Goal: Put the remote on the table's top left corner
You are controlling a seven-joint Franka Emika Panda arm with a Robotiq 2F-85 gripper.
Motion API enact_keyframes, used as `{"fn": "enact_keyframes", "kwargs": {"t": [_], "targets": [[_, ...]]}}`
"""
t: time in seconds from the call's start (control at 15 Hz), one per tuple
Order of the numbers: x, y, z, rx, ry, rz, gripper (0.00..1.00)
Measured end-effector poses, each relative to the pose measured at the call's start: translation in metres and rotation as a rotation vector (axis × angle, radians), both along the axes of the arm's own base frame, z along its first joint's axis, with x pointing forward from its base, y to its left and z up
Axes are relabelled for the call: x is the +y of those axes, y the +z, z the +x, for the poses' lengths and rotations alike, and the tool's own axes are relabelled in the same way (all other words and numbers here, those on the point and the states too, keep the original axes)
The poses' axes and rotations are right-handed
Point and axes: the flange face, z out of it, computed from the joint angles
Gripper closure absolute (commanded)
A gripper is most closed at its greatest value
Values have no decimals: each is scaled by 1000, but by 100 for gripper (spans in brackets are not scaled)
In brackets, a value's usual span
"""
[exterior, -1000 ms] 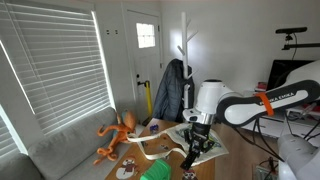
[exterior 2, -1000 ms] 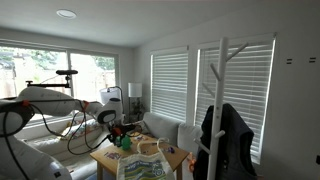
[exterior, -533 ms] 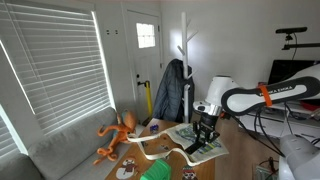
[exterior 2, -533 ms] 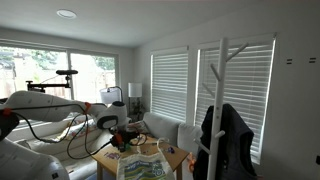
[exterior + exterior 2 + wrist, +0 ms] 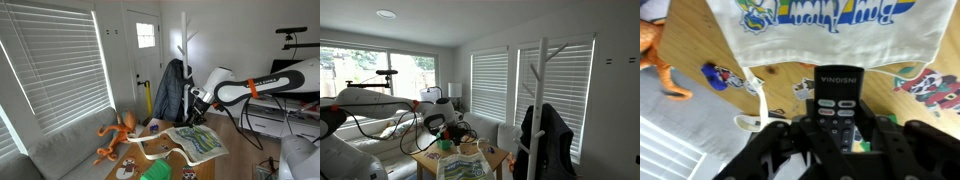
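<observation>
In the wrist view, my fingers (image 5: pixel 775 150) are clenched on the remote (image 5: pixel 839 103), one dark finger on each long side. It hangs clear above the brown wooden worktop (image 5: pixel 695 45). The remote is a slim black bar with the white word INSIGNIA printed across its far end. Rows of rounded dark buttons run below the lettering, a few of them paler grey. Its near end is hidden between my fingers, so I cannot tell how the lower keypad looks.

The lettered end points toward a white cloth (image 5: pixel 830 30) printed with blue and yellow letters, which covers the far part of the worktop. The remote sits over the bare strip of wood just beside that cloth's edge. A loose white strap (image 5: pixel 756 105) trails across the wood beside it. A small blue object (image 5: pixel 716 74) lies farther out. An orange toy (image 5: pixel 658 55) is at the worktop's edge.

In an exterior view, the white arm (image 5: pixel 250 88) reaches in with its wrist raised above the same printed cloth (image 5: pixel 200 140), near a dark jacket (image 5: pixel 172 90) hung on a white coat stand. The remote is too small to make out in both exterior views.
</observation>
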Motion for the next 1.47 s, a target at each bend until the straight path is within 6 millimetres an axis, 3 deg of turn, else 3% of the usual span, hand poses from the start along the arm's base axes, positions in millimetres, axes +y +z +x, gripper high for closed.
{"fn": "enact_keyframes", "kwargs": {"t": [0.2,0.33,0.67,0.73,0.87,0.93,1.2,1.33,1.47], "targets": [[-44,3,5,-29,-165,7,83],[-81,-7,-1,-16,-276,14,83],[-168,-46,-41,53,-555,66,83],[-180,-53,-49,66,-609,85,58],[-186,-57,-54,71,-621,91,58],[-184,-57,-52,72,-616,91,83],[-178,-54,-44,60,-607,85,83],[-170,-46,-24,49,-591,69,83],[-155,-33,10,43,-565,33,83]]}}
